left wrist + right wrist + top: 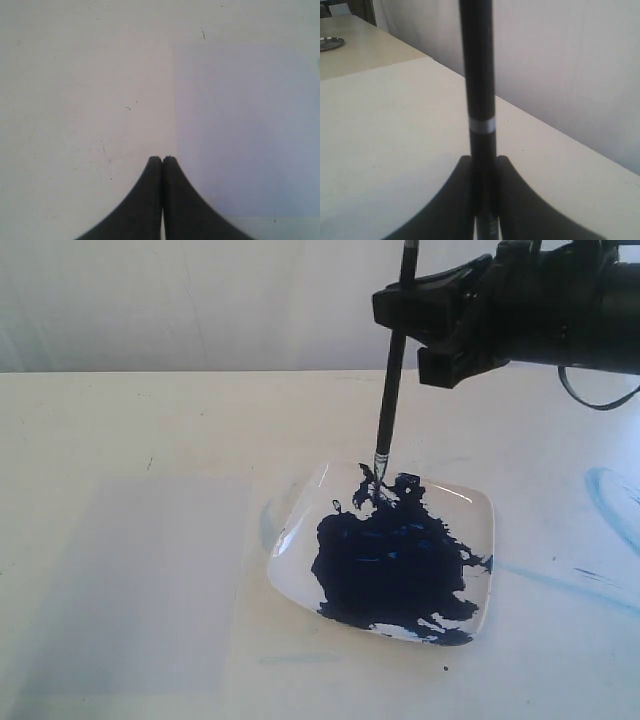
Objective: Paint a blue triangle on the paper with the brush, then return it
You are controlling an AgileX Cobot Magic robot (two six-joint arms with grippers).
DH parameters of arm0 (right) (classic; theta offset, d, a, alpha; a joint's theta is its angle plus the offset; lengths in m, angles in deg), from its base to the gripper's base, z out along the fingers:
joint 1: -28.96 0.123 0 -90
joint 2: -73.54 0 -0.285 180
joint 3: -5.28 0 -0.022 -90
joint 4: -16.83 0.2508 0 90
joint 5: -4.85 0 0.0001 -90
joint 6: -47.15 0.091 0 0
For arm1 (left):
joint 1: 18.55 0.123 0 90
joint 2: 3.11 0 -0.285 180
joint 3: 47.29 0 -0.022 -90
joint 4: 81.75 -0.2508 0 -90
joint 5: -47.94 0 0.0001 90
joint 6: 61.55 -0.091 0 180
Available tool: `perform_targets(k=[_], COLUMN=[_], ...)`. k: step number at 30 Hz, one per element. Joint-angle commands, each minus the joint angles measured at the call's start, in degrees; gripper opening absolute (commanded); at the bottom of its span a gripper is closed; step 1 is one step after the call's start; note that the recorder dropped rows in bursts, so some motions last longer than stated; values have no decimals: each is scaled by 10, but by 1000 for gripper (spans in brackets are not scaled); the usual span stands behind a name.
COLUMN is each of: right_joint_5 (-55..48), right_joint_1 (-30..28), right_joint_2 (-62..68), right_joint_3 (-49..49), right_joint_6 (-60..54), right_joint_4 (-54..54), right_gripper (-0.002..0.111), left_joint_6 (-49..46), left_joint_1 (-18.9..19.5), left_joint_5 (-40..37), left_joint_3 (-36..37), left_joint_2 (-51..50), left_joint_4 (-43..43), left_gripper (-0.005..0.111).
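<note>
My right gripper (405, 312) is shut on the brush (392, 370), holding its black handle nearly upright above the table. The blue-stained tip (378, 478) touches the far edge of the dark-blue paint pool in the white square dish (465, 502). In the right wrist view the handle (477, 75) with a thin silver band rises from between my gripper's (484, 165) fingers. The pale paper (140, 580) lies left of the dish, blank, with no blue triangle visible on it. My left gripper (162, 161) is shut and empty, hovering above the table short of the paper.
Faint light-blue smears (610, 502) mark the tabletop right of the dish, and another smear (266, 525) lies by its left rim. A white wall runs behind the table. A round metal object (329, 43) sits on a far table.
</note>
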Motion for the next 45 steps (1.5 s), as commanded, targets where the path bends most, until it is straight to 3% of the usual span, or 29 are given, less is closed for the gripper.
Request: perform_targets(k=[1,5,9,26,38,45], right_joint_5=[-72,-274,-287,-287,-287,-287], right_joint_1=[-60,-167,-195,-191,-108,-91], right_joint_2=[6,59,98,143,152,152], right_joint_3=[3,4,4,4,24,24], right_joint_6=[-6,-7,-29,-93,-109,-111], right_joint_4=[3,-1,-52,-44,12,33], right_gripper=[0,0,0,0,0,0], left_joint_6=[4,4,4,4,4,4], left_joint_1=[-4,-4,-4,-4,-4,-4], left_joint_5=[0,0,0,0,0,0], left_joint_3=[1,1,1,1,1,1], left_joint_2=[2,2,2,2,2,2], left_joint_4=[1,1,1,1,1,1], left_gripper=[0,0,0,0,0,0])
